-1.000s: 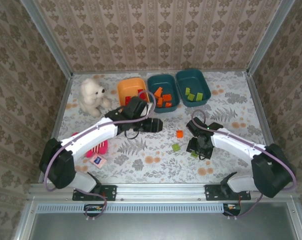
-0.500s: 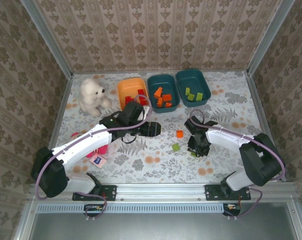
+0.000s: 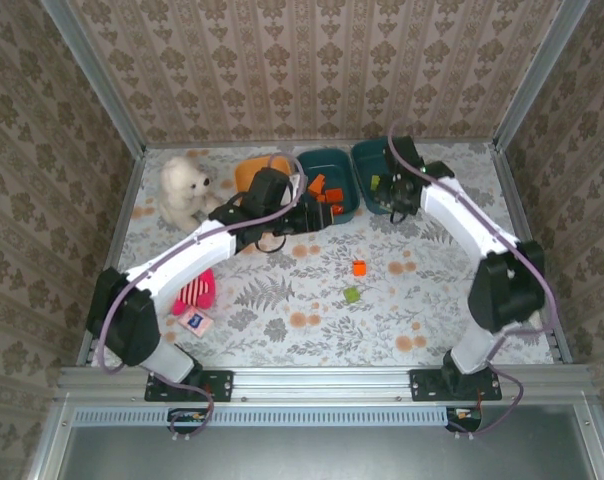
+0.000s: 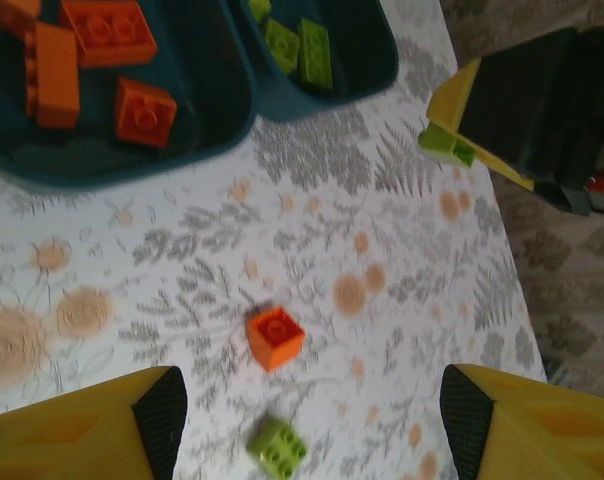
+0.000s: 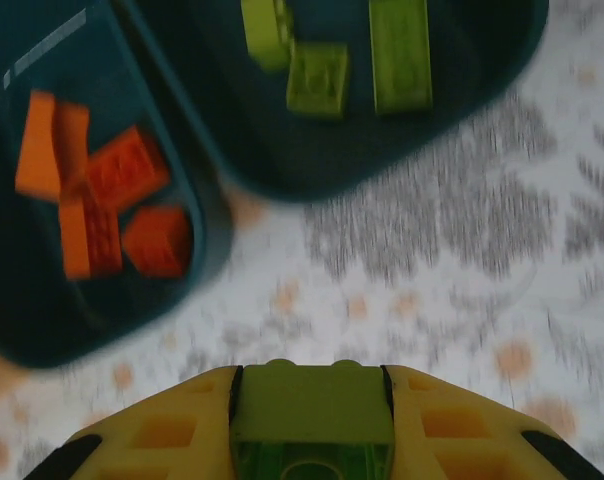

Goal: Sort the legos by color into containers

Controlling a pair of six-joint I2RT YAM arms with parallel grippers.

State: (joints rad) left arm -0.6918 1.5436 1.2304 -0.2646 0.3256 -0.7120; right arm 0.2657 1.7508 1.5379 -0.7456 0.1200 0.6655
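— Right wrist: where's the small lime green plastic brick [image 5: 310, 398]?
— Pinched in the right claw [image 5: 310, 425], the dark teal plastic tub [image 5: 467, 125] of green bricks [image 5: 400, 55] just ahead.
— Left claw [image 4: 312, 415]?
— Spread wide, empty; a small orange plastic brick [image 4: 275, 337] lies ahead, between its fingers.

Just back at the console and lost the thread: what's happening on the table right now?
The right tool is shut on a green brick, at the near edge of the teal tub that already has green bricks in it. The left tool hangs open and empty above the table, over a loose orange brick and a second green brick, neither yet sorted.
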